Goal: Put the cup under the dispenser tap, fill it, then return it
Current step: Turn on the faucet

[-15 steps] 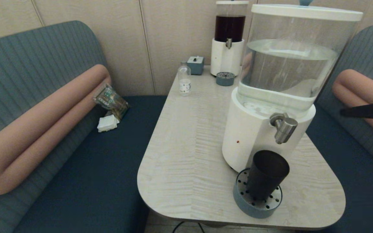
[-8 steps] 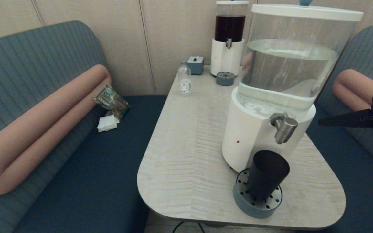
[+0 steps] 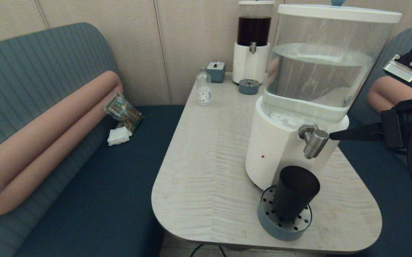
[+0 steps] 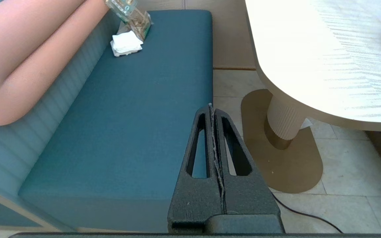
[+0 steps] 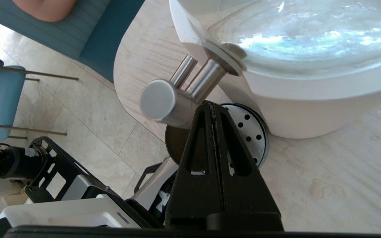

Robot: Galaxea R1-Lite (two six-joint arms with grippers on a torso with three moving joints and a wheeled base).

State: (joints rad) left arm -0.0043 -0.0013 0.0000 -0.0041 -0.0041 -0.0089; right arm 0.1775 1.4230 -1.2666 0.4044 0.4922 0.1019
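Reaching in from three o'clock, the right hand (image 3: 332, 135) has its two fingers pressed flat together, pinching nothing, with the tip at the cap end of the tap (image 3: 313, 140). From the head view the tip looks to be touching the steel cap, though contact cannot be made out for sure; in the right wrist view the tip (image 5: 210, 105) sits just to the right of the round cap of the tap (image 5: 164, 102). The tap juts from the white base of the big dispenser (image 3: 281, 150), whose clear tank is about two-thirds full of water.

Straight below the tap, toward six o'clock, the cup (image 3: 293, 194) stands upright on a round grey drip tray (image 3: 266, 219) with a perforated top, the tray touching the foot of the dispenser near the front edge of the surface (image 3: 206, 171). No stream shows between tap and cup.

Farther out, at twelve o'clock near the wall, stand a smaller dispenser (image 3: 252, 43) of dark liquid with its own little tray (image 3: 249, 86), a small grey box (image 3: 216, 71) and a clear bottle (image 3: 203, 89).

The left hand (image 4: 212, 109) hangs low, well apart from the work, over the blue bench seat (image 4: 127, 115) beside the surface's pedestal, its fingers also pressed together and holding nothing. A snack packet (image 3: 122, 110) and a white napkin (image 3: 119, 135) lie on that bench at nine o'clock.
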